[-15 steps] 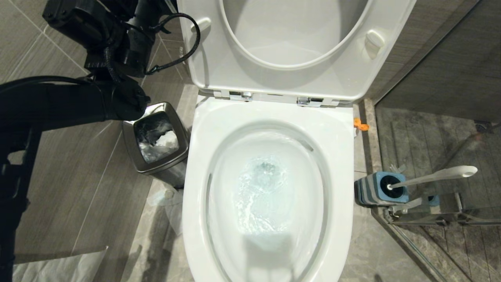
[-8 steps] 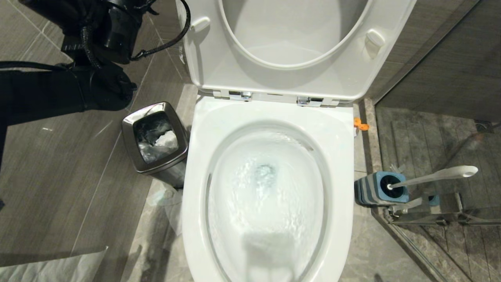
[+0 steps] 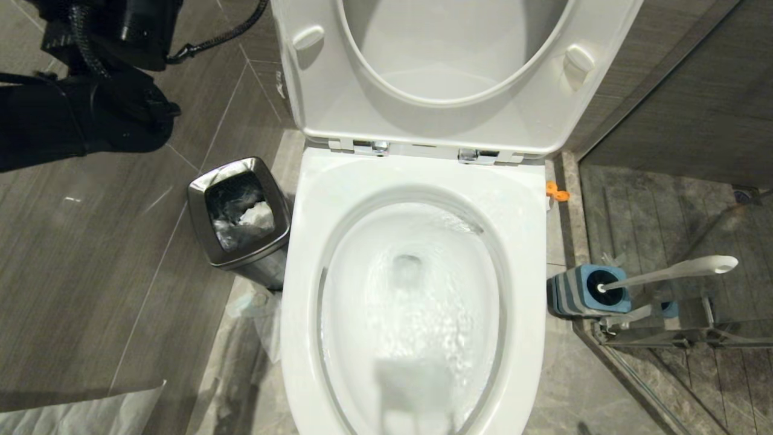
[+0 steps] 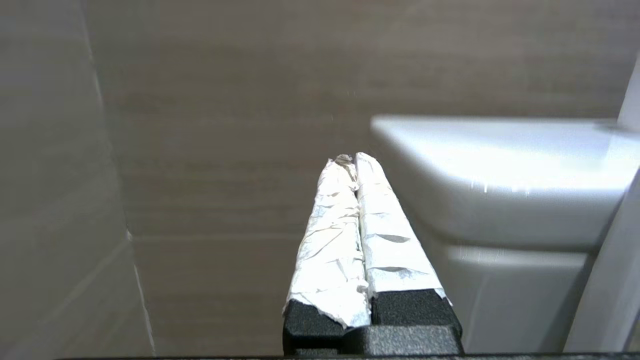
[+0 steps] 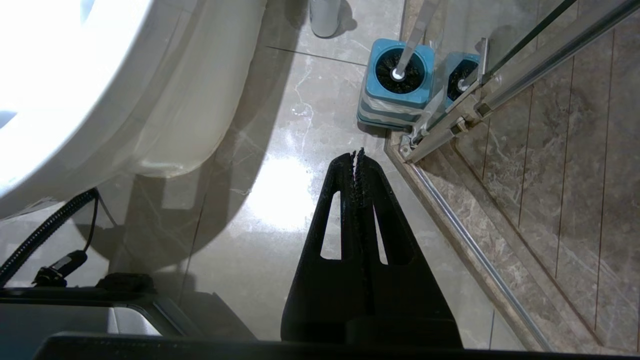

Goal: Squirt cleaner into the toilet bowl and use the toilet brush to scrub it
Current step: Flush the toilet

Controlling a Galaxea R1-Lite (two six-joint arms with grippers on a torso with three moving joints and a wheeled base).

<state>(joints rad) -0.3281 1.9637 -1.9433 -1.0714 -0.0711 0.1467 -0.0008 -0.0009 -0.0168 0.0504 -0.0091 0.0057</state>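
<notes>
My head looks straight down into the toilet bowl (image 3: 416, 290); my right wrist shares the toilet brush (image 5: 400, 70) nearby.

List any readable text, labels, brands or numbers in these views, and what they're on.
None readable in any view.
toilet bowl: no brand mark or label shows.
toilet brush and its holder: only plain blue and grey stripes, no print.
steel bin: no lettering.
orange nozzle beside the bowl: too little of it shows to reveal any label.
</notes>
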